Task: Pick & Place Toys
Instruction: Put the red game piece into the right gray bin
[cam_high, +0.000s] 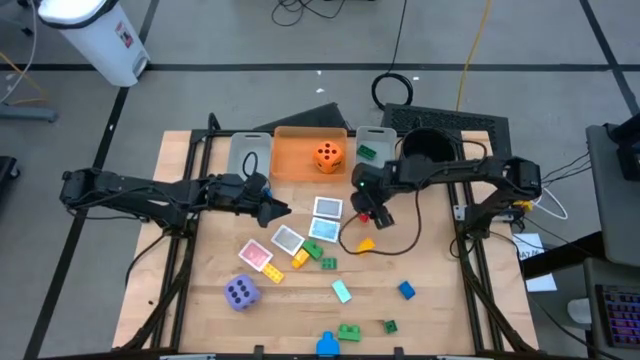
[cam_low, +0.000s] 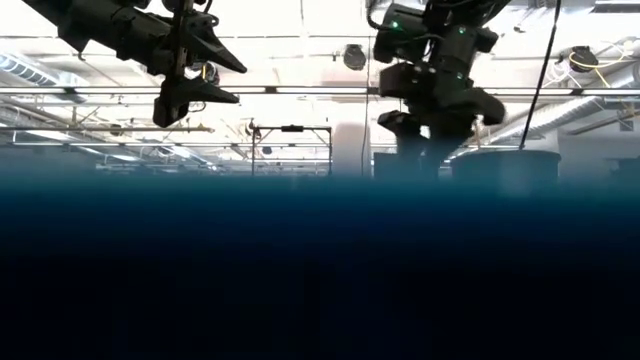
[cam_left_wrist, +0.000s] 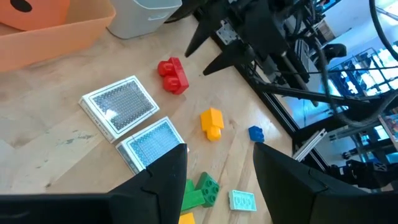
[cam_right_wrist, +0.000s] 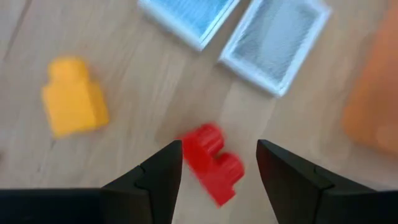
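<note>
A red brick (cam_right_wrist: 212, 163) lies on the wooden table (cam_high: 440, 300), and my right gripper (cam_right_wrist: 219, 167) hangs open above it, fingers pointing steeply down and clear of it (cam_left_wrist: 172, 76). A yellow brick (cam_right_wrist: 73, 102) lies close by. My left gripper (cam_left_wrist: 217, 168) hovers open over the table's left half, pointing toward two picture cards (cam_left_wrist: 121, 104) (cam_left_wrist: 151, 143). The orange die (cam_high: 327, 157) sits in the orange bin (cam_high: 295, 160). The purple die (cam_high: 241, 292) rests on the table near the front left. More cards (cam_high: 288, 240) (cam_high: 256, 256) and several small bricks (cam_high: 327, 264) (cam_high: 406, 290) lie scattered.
Grey bins (cam_high: 250, 150) (cam_high: 375, 143) flank the orange bin at the far edge, with a black bowl (cam_high: 425, 145) to their right. A black cable (cam_high: 395, 240) loops over the table by the yellow brick. Green and blue bricks (cam_high: 348, 331) (cam_high: 326, 345) lie at the near edge.
</note>
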